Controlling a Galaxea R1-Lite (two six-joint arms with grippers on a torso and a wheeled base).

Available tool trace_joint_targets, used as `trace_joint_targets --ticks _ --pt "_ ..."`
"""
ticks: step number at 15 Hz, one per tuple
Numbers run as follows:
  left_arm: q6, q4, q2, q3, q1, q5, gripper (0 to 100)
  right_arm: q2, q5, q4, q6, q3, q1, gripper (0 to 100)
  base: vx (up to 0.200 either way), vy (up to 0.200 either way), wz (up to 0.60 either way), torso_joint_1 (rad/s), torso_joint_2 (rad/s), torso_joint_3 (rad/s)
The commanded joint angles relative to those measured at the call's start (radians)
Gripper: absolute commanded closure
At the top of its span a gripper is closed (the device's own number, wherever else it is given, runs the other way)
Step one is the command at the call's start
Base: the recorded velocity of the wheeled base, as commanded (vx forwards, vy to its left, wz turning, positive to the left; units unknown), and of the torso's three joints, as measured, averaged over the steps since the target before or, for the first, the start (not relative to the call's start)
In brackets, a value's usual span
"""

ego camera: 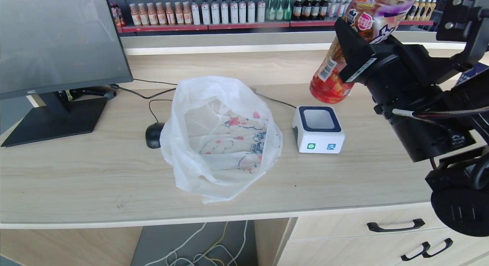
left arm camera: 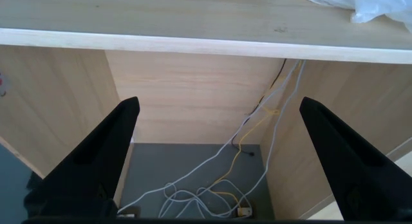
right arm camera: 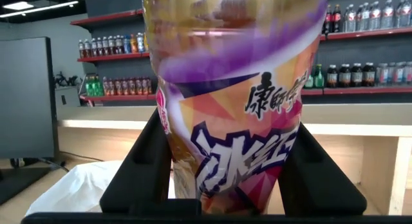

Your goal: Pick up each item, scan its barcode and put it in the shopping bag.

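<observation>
Shop counter in pale wood, with shelves of drinks running along the back wall. A dark monitor stands at the left end, and a black mouse sits just beside the bag.

Up in the air on the right is the bottle: clear plastic, orange-red drink inside, a wrapper in purple, pink and orange, and a white barcode patch low on its side. It's tilted, base down, top running out of the head view. The base hangs just above and behind the scanner, not touching it. The right gripper is clamped on it, one black finger on each side of the wrapper, squeezing the middle of the body.

The scanner is a small white box with a dark-framed window facing up. It stands on the counter just right of the bag.

The bag is thin white film, standing crumpled mid-counter with its mouth open upward. Red and blue print shows through it; whether anything lies inside, I cannot tell.

The left gripper sits low, below the counter's front edge, fingers wide apart and holding nothing. It faces the recess under the counter, where cables lie in a tangle on the floor. Drawers with black handles sit under the counter's right end.
</observation>
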Motion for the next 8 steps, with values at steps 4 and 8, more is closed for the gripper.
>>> trace_joint_targets --ticks 4,8 --pt "0.0 0.001 0.001 0.0 0.0 0.0 0 -0.004 0.004 -0.004 -0.001 -0.001 0.001 100 0.0 0.2 0.0 0.002 0.0 0.001" --pt "0.0 0.001 0.001 0.0 0.0 0.0 0 0.005 0.002 -0.006 0.011 -0.005 0.001 100 0.0 0.15 0.0 0.002 0.0 0.001"
